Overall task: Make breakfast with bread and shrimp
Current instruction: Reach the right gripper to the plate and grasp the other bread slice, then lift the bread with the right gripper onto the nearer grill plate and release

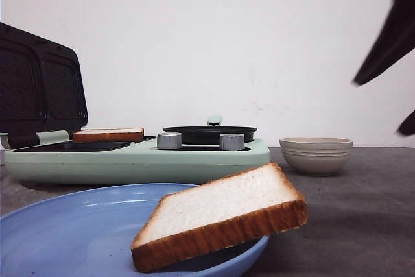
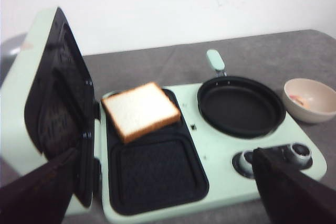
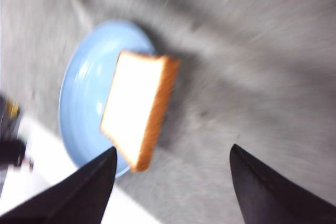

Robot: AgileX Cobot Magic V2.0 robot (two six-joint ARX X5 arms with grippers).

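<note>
One bread slice (image 1: 220, 215) lies tilted on the blue plate (image 1: 65, 231), its edge hanging over the rim; the right wrist view shows this slice (image 3: 137, 109) too. My right gripper (image 3: 172, 182) hovers open above it, holding nothing. A second bread slice (image 2: 140, 109) lies in the far well of the mint-green sandwich maker (image 2: 215, 156). My left gripper (image 2: 168, 192) is open over the maker's near, empty well. Faint orange-pink shrimp pieces (image 2: 300, 99) lie in the beige bowl (image 2: 311, 99).
The sandwich maker's lid (image 1: 39, 85) stands open at the left. A black round pan (image 1: 209, 134) sits on the maker's right half, behind two silver knobs (image 1: 169, 141). The beige bowl (image 1: 316, 154) stands right of the maker. My right arm (image 1: 389, 30) hangs at the upper right.
</note>
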